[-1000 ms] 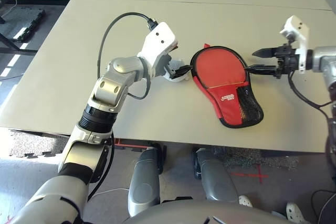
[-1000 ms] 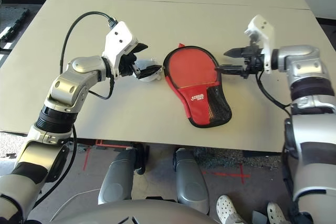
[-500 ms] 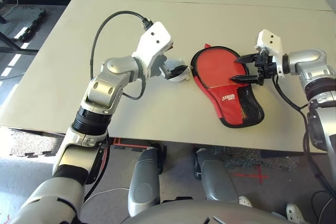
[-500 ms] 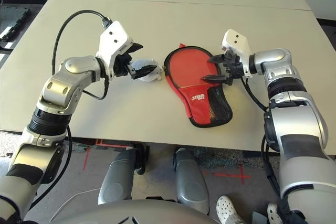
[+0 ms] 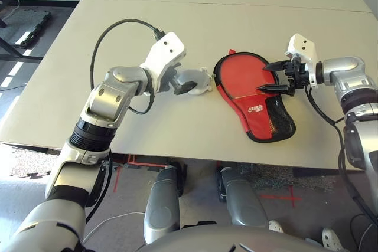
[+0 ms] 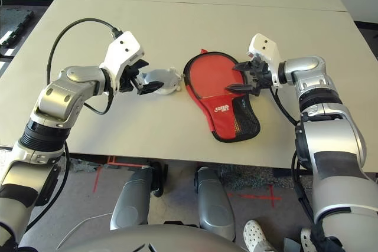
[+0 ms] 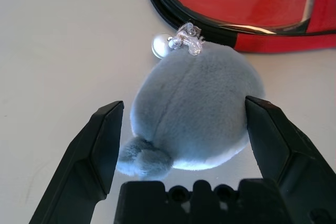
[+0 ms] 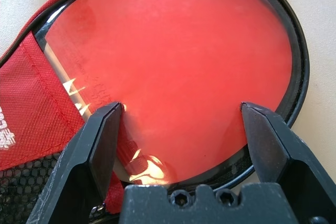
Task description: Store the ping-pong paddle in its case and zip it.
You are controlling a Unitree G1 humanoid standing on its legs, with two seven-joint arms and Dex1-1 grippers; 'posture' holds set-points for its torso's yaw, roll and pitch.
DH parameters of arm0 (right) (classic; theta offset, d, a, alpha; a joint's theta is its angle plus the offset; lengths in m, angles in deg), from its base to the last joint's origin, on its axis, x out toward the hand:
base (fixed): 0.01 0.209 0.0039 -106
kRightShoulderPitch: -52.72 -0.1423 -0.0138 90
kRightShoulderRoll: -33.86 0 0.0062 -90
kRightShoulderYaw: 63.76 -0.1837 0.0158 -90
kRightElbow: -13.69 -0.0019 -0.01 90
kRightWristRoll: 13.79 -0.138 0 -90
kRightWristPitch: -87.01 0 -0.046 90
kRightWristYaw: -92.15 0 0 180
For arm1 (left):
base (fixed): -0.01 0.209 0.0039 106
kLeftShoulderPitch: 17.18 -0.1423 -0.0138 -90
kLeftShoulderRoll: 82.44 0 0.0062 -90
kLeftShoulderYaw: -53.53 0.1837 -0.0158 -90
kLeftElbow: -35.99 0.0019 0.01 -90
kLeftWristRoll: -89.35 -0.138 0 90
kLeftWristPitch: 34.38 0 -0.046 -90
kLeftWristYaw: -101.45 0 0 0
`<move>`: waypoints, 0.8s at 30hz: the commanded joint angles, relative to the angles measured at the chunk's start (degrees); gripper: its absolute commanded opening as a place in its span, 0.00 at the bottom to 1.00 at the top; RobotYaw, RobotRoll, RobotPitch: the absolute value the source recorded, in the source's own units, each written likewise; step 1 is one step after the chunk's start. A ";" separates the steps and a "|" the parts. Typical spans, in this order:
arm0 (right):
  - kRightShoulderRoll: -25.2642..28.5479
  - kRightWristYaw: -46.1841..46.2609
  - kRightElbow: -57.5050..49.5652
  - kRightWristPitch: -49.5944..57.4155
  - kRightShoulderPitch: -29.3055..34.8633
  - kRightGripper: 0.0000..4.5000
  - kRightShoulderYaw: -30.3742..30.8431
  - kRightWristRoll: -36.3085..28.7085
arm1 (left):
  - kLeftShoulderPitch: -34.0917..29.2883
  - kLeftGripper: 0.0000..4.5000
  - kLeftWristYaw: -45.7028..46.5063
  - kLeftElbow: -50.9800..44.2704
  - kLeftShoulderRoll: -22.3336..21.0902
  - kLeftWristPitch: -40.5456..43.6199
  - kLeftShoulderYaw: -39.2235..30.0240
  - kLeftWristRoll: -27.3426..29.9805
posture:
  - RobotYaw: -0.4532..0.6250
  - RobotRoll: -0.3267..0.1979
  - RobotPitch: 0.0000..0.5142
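Beige tabletop (image 5: 71, 75) runs wide and bare on all sides of the work in the left eye view, its near edge just below the narrow end of the case (image 5: 260, 119), so both arms have open room except toward that edge. That case lies flat with its round end unzipped, and the paddle (image 5: 245, 75) already sits inside, its red face showing through the clear window; storing looks done and zipping is what remains. From the right eye view the left gripper (image 6: 146, 85) hangs spread at the pompom (image 6: 165, 81), which rests on the table just beside the case's round rim, while the right gripper (image 6: 241, 76) hovers spread above the paddle face. Looking along the left wrist view, the pompom fills the gap between the wide-set fingers (image 7: 100, 140), apparently not yet pinched, with its small bead and clip leading to the black zipper edge (image 7: 173, 19). Through the right wrist view the fingers (image 8: 100, 145) stand apart over the glossy window, the zipper edge curving round it; whether they touch it I cannot tell.
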 commanded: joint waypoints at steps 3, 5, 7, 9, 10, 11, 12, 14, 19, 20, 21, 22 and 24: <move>-0.38 0.81 1.50 0.12 2.04 1.00 0.99 2.72 | -0.28 0.96 -1.14 1.23 1.36 3.06 2.64 0.83 | 0.47 0.62 0.44; -0.35 0.89 1.44 0.08 2.13 1.00 0.90 2.84 | -0.35 0.87 -1.56 1.27 1.51 3.53 2.70 1.15 | 0.47 0.62 0.44; -0.35 0.94 1.32 0.03 2.31 1.00 0.81 2.88 | -0.34 0.72 -2.69 1.27 0.79 3.60 3.46 1.10 | 0.46 0.62 0.44; -0.36 0.97 1.19 -0.01 2.53 1.00 0.69 2.92 | -0.11 0.56 -3.35 1.81 0.24 3.43 3.98 0.73 | 0.46 0.62 0.44; -0.34 0.99 1.13 -0.08 2.69 1.00 0.63 2.97 | 0.21 0.48 -3.63 2.34 -0.07 3.18 4.28 0.39 | 0.45 0.62 0.44; -0.33 1.02 1.09 -0.15 2.84 1.00 0.59 3.01 | 0.58 0.41 -3.96 2.95 -0.36 2.72 4.58 -0.01 | 0.45 0.62 0.44; -0.31 1.05 1.05 -0.22 2.97 1.00 0.56 3.06 | 1.00 0.33 -4.13 3.66 -0.58 2.26 4.83 -0.42 | 0.45 0.62 0.44; -0.32 1.09 0.99 -0.29 3.13 1.00 0.55 3.11 | 1.82 0.18 -4.38 5.13 -0.86 1.39 5.20 -1.09 | 0.45 0.62 0.44; -0.14 1.50 0.82 -0.65 3.76 1.00 0.60 3.28 | 7.78 0.06 -3.06 16.36 0.22 -5.62 6.29 -5.08 | 0.44 0.62 0.44; -0.13 1.55 0.75 -0.73 3.90 1.00 0.61 3.29 | 9.21 0.06 -2.38 19.26 0.94 -7.43 6.22 -5.81 | 0.44 0.62 0.44; -0.12 1.59 0.69 -0.78 4.00 1.00 0.62 3.31 | 10.23 0.06 -2.00 21.43 1.48 -8.81 6.16 -6.35 | 0.44 0.62 0.44; -0.15 1.69 0.64 -0.79 4.06 1.00 0.65 3.35 | 11.32 0.06 -1.51 23.79 2.05 -10.38 6.03 -7.02 | 0.43 0.62 0.45; -0.20 1.84 0.45 -0.88 4.37 1.00 0.71 3.41 | 14.91 0.06 0.39 30.87 3.77 -14.65 5.70 -8.91 | 0.43 0.62 0.45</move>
